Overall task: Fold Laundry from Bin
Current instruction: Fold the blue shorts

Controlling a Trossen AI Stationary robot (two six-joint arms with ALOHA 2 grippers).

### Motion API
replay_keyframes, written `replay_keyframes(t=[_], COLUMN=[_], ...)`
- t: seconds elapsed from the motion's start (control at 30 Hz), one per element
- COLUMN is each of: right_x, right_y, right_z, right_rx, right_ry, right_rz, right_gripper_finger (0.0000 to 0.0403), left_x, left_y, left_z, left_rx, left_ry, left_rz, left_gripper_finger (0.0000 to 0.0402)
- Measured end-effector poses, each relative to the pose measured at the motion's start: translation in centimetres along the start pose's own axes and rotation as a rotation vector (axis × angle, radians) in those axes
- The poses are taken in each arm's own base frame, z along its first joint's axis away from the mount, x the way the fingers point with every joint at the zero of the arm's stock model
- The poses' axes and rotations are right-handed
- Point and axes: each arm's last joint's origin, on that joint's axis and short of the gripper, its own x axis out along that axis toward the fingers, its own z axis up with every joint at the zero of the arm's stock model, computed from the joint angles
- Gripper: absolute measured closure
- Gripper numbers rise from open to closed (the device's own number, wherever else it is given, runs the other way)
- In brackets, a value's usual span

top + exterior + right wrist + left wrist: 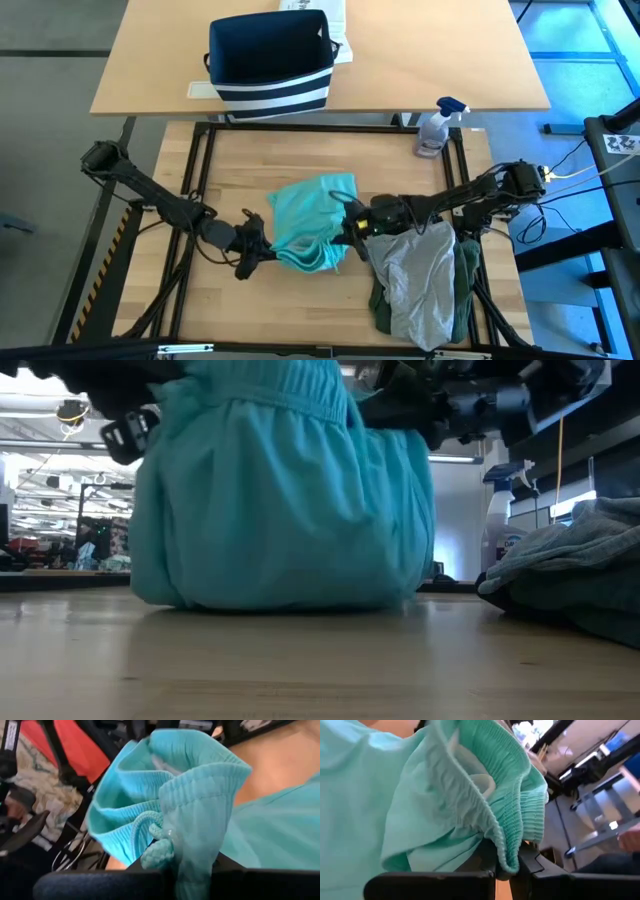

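Observation:
A teal-green garment (310, 225), one piece of the laundry, hangs between my two grippers at the table's middle. Its gathered waistband (290, 390) is up and its lower part (280, 590) is bunched on the table. My left gripper (262, 245) is shut on it from the left side, and my right gripper (350, 225) is shut on it from the right side. A light grey garment (420, 280) lies on a dark green one (465, 285) at the near right. The navy striped bin (270, 62) stands on the far table. My left gripper (505, 872) pinches the ribbed waistband's edge (512, 852) between its two fingers. It comes nearly level from the table's left. The cloth falls slack below the hold onto the table. My right gripper (192, 875) pinches the waistband (200, 840) right beside the knotted drawstring (155, 852). It comes nearly level from the table's right. Several gathered layers sit in the hold, and the garment hangs below with its lower part on the table.
A spray bottle (440, 125) stands at the far right corner of the work table. The grey and green pile (570, 570) takes up the near right. Bare wood lies at the far left and the near left of the table (230, 160).

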Motion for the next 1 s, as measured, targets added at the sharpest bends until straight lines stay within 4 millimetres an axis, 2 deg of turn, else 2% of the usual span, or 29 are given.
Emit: replay_keyframes(t=[0.2, 0.43, 0.53, 1.0], right_x=[-0.4, -3.3, -4.5, -6.3], right_y=[-1.2, -2.6, -3.3, -8.2], right_z=[0.8, -3.3, -3.9, -2.5], right_rx=[0.014, 0.172, 0.239, 0.415], right_ry=[-0.045, -0.217, -0.306, -0.366], right_rz=[0.001, -0.025, -0.053, -0.226], right_gripper_finger=[0.0378, 0.0378, 0.0378, 0.0378], left_x=[0.4, -0.3, -0.7, -1.0], left_y=[1.2, 5.5, 6.6, 11.3], left_z=[1.1, -2.4, -2.9, -1.5], left_rx=[-0.036, -0.233, -0.291, -0.486], left_ry=[-0.071, -0.202, -0.252, -0.332], left_rz=[-0.034, -0.067, -0.048, 0.061], left_gripper_finger=[0.0388, 0.0388, 0.0388, 0.0388])
